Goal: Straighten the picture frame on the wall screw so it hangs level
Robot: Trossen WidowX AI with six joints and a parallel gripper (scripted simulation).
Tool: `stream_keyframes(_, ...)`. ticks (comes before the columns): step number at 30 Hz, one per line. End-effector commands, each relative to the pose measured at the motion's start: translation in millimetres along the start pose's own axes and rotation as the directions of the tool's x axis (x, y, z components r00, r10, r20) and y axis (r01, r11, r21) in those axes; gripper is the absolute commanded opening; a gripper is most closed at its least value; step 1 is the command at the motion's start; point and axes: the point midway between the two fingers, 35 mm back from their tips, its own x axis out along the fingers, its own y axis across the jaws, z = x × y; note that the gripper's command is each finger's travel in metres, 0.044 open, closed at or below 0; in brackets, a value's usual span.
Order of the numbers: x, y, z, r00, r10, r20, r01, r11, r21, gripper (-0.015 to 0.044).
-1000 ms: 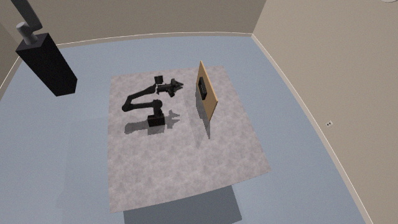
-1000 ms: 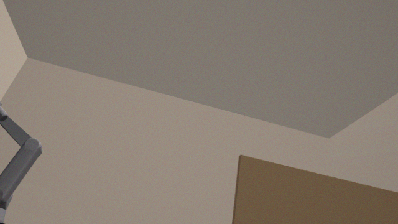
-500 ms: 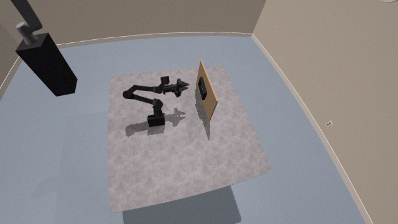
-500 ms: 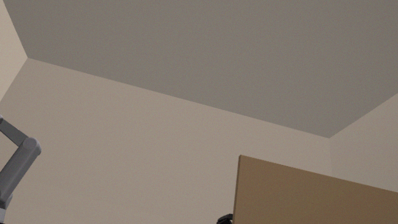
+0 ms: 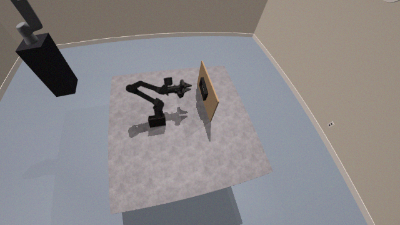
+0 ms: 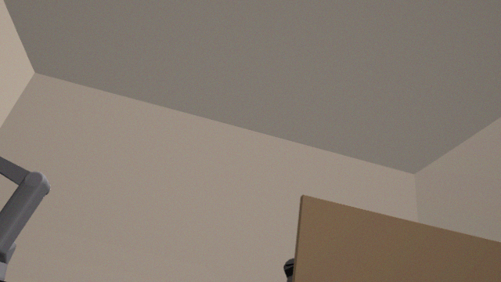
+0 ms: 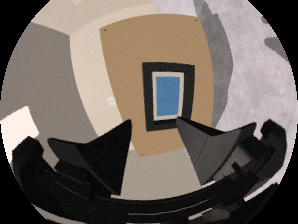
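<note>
Blue fills the black-bordered frame (image 5: 203,89) (image 7: 148,95) in the wrist view; the exterior view shows only the panel's (image 5: 213,107) (image 6: 391,243) (image 7: 125,55) plain back. The tool (image 5: 190,87) (image 7: 154,120), partly open, grips nothing. Ahead of it, apart from its tips, the frame hangs on the panel.
</note>
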Motion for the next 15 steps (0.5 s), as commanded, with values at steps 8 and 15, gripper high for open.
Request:
stream_keyframes(8,22.0,2.8,-7.9,1.000,0.006,-0.004,-0.006,1.000,-0.002,0.0260)
stream_keyframes(15,70.9,2.3,-6.2,1.000,0.007,-0.005,-0.007,1.000,-0.003,0.0260)
